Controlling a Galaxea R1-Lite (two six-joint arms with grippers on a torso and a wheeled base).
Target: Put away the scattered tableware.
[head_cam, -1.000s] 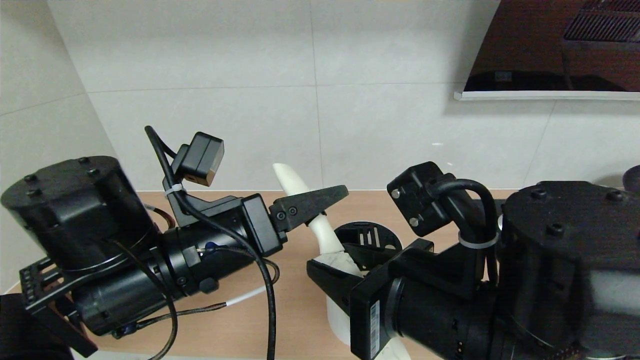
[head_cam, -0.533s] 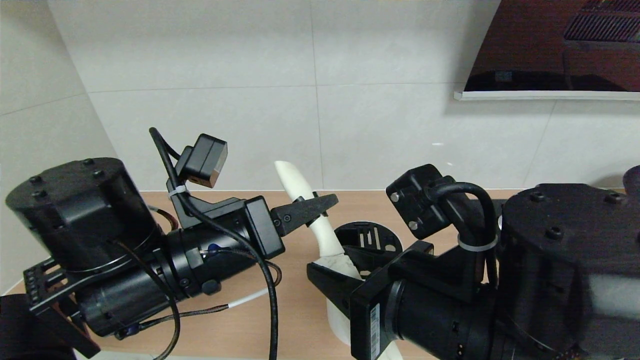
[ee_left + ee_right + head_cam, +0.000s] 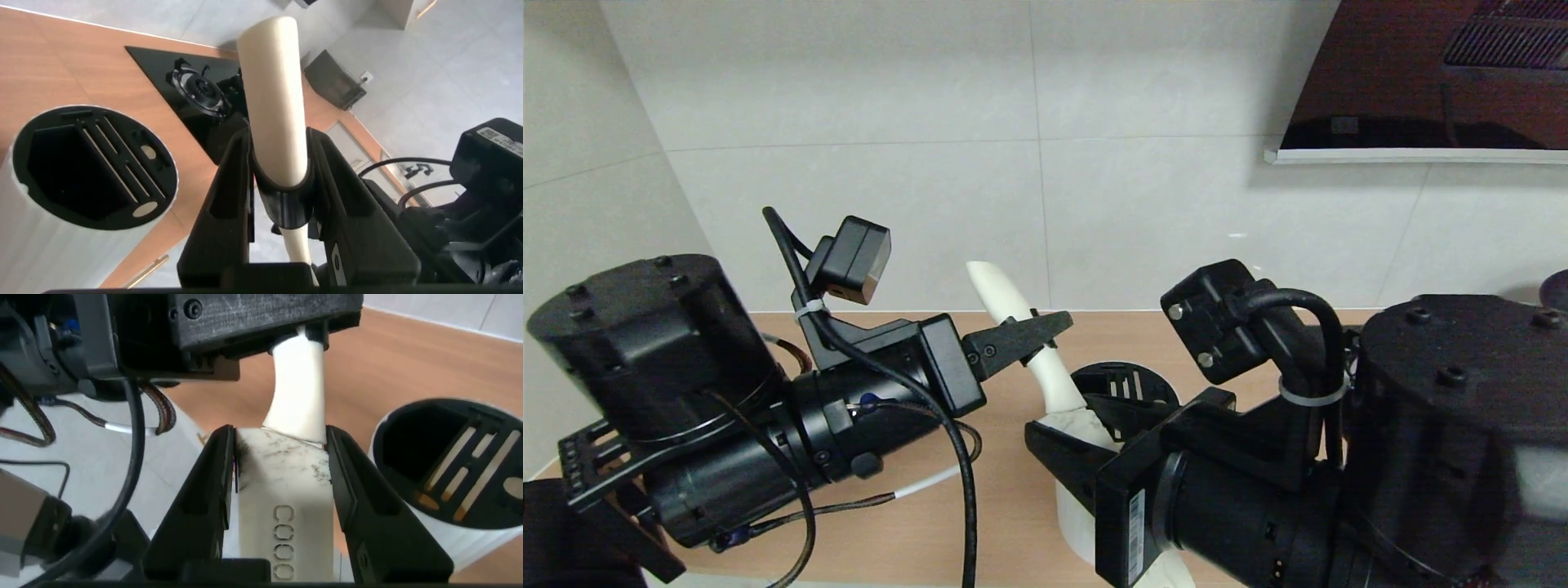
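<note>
Moved: left claw [image 3: 1045, 331] pinched in onto the handle of the utensil [image 3: 1005, 296], jaws wider a second back; little else shifted.
Utensil: cream-white, held up off the counter [image 3: 1005, 490], slanting, narrow handle end uppermost and broad marbled end below; possibly a spatula or a sheathed knife, too hidden to say.
Left claw: clenched on the handle, a little below its tip.
Right claw [image 3: 279, 469]: clenched on the broad marbled end, one finger on each side.
Holder: white holder [image 3: 478, 535] with a black slotted insert, standing on the counter just beside the utensil, mouth upward.
Stove: black stove [image 3: 196, 90] set into the counter beyond the holder.
Risk: two grips on one stiff thing, so a pull by either arm before the other lets go could wrench it or twist it loose; both letting go early would drop it on the counter; a slanted entry could snag the slots and tip the holder.
</note>
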